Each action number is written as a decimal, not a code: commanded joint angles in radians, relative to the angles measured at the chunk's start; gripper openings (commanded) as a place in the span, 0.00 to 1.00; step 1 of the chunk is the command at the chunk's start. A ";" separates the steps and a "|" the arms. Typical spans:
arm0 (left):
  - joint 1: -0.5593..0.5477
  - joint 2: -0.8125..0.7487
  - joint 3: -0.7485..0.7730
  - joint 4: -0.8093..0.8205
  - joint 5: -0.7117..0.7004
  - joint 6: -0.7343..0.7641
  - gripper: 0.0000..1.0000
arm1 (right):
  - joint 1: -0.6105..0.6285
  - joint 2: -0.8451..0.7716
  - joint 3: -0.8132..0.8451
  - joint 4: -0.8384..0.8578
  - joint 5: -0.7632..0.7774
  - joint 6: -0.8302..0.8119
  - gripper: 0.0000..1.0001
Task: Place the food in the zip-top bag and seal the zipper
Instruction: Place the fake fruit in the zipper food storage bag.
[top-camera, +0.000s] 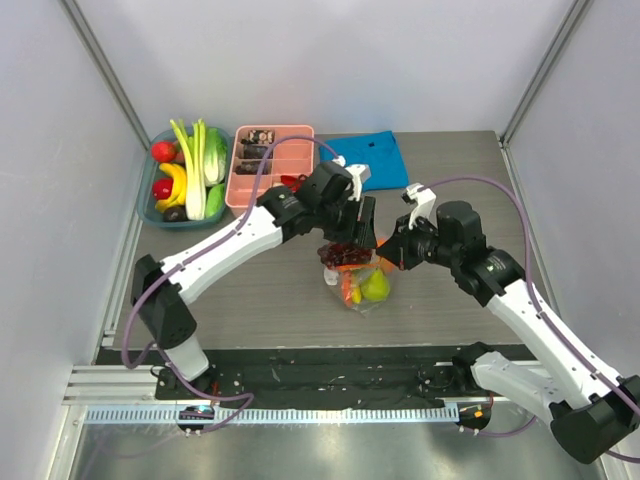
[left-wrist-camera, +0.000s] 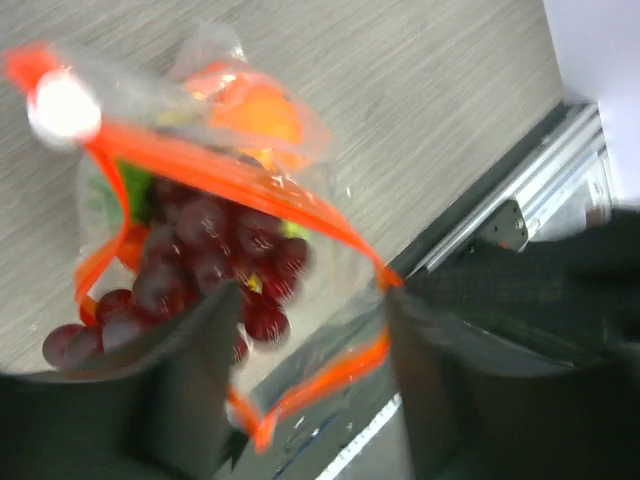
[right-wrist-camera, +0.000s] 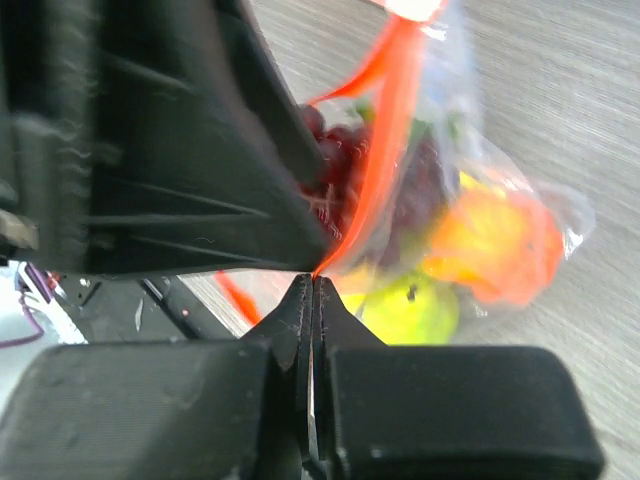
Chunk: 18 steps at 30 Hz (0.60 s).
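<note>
The zip-top bag (top-camera: 362, 287) stands on the table with its mouth up. It holds a dark purple grape bunch (left-wrist-camera: 210, 255), an orange piece (right-wrist-camera: 490, 245) and a green pear (right-wrist-camera: 410, 305). My left gripper (top-camera: 350, 236) hangs open over the mouth (left-wrist-camera: 310, 375), its fingers (left-wrist-camera: 190, 400) on either side of the grapes and the orange-red zipper (left-wrist-camera: 250, 180). The white slider (left-wrist-camera: 62, 108) sits at the zipper's far end. My right gripper (top-camera: 386, 256) is shut on the zipper's end (right-wrist-camera: 313, 278), holding that corner of the bag up.
A teal basket (top-camera: 146, 205) at the back left holds a banana, red fruits and leafy greens. A pink compartment tray (top-camera: 270, 165) stands beside it, and a folded blue cloth (top-camera: 372, 155) lies behind the grippers. The table's near edge rail (left-wrist-camera: 545, 190) is close to the bag.
</note>
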 joint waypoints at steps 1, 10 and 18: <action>0.047 -0.193 -0.071 0.082 0.092 0.149 0.71 | -0.002 -0.052 -0.022 0.021 0.021 -0.036 0.01; 0.291 -0.447 -0.424 0.127 0.435 0.554 0.91 | -0.003 -0.064 -0.046 0.016 0.018 -0.039 0.01; 0.218 -0.551 -0.724 0.350 0.350 0.805 0.81 | -0.002 -0.035 -0.028 0.032 -0.002 -0.022 0.01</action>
